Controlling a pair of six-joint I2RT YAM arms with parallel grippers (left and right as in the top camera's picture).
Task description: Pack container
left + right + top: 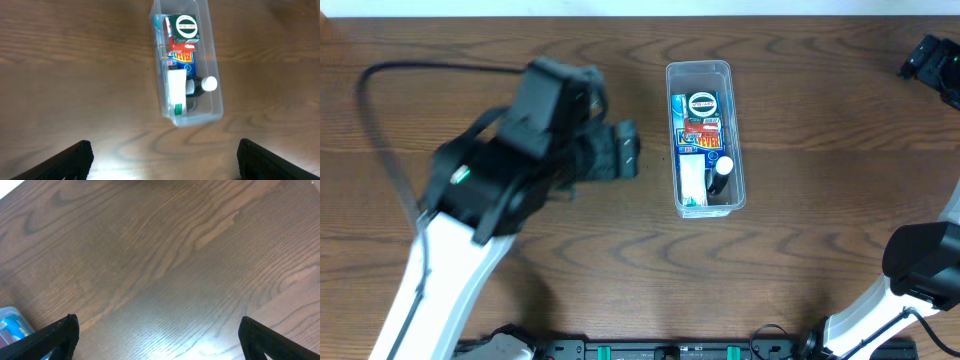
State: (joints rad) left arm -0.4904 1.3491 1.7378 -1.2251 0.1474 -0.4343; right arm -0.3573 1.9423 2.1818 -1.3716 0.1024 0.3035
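Note:
The container (698,66) is a clear, long plastic bin standing right of the table's middle. Inside it lie a box with a green-and-white round logo (184,26), a red-and-blue box (182,56), a white tube (176,92) and a dark bottle with a white cap (208,83). My left gripper (632,150) hovers just left of the bin, apart from it. In the left wrist view the left gripper (165,161) is open and empty, with the container's wall (216,67) ahead of it. My right gripper (160,337) is open over bare wood, with nothing between its fingers.
The right gripper (932,62) sits far off at the back right corner. The right arm's base (920,262) stands at the front right. A black cable (380,85) loops at the back left. A bit of clear plastic with blue (10,325) shows at the right wrist view's lower left.

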